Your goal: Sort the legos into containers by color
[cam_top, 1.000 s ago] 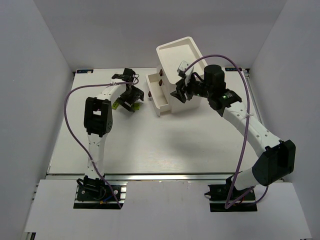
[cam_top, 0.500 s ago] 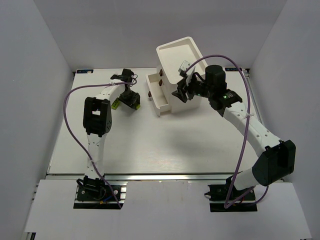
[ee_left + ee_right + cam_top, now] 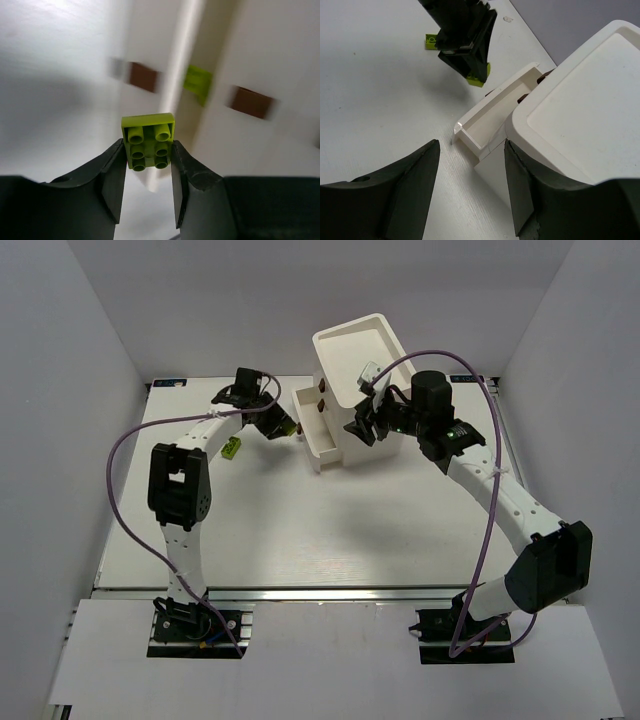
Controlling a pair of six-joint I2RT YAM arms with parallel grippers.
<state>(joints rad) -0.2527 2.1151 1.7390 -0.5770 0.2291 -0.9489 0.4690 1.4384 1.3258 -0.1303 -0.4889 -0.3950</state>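
Note:
My left gripper is shut on a yellow-green lego, held by its sides just left of the white cabinet with its pulled-out drawer. In the left wrist view the brown knobs are blurred, and another yellow-green lego shows inside a drawer. A further yellow-green lego lies on the table. My right gripper is open and empty beside the cabinet's front. The right wrist view shows an open drawer, the left gripper and its lego. No green or purple legos show.
The cabinet's top is a shallow tray. White walls enclose the table on three sides. The purple cables loop beside each arm.
My left gripper closed on a yellow-green lego on the table, lifted it and moved right toward the drawers. One yellow-green lego stays on the table. The right arm has barely moved.

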